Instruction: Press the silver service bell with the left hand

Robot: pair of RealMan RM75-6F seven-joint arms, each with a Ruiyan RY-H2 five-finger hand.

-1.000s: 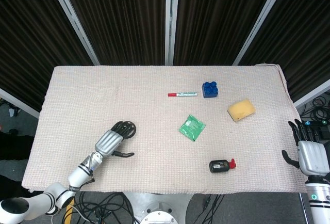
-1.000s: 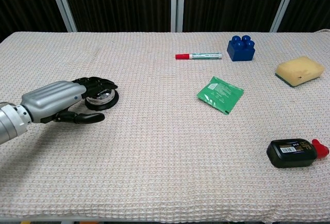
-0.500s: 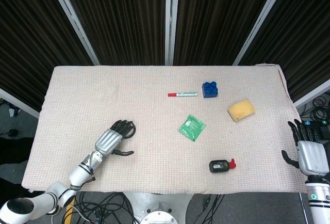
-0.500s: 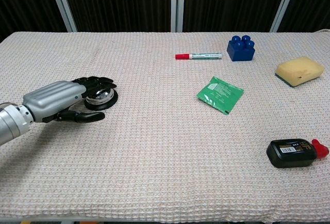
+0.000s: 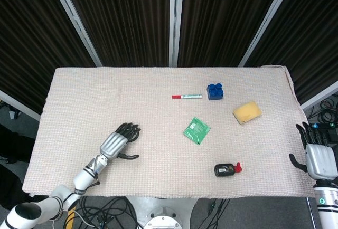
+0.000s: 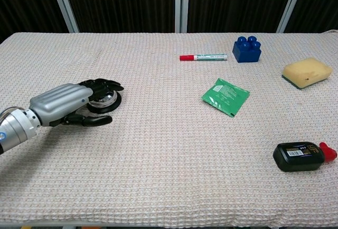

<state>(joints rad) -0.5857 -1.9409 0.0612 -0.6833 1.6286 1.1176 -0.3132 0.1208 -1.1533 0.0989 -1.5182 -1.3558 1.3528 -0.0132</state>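
Left hand positioned over the silver service bell, which stands on the left part of the desk, about midway between its front and back edges and well apart from every other object. The bell lies directly beneath and slightly beyond the dark fingers, so the press appears to call for a short downward motion rather than any further reach. In the chest view the fingers extend side by side over the top of the dome, gently arched and slightly apart, while the thumb lies low on the near side, beside the black base. The fingers close around nothing. Whether their tips actually touch the plunger cannot be told; in the head view the hand covers the bell almost entirely. The bell is round and has no long axis, so the direction of approach matters little.

Right hand at the far right edge of the desk, fingers upright and apart, holding nothing, much farther from the bell than the left hand.

Judged stage: the left hand is at, or just short of, contact.
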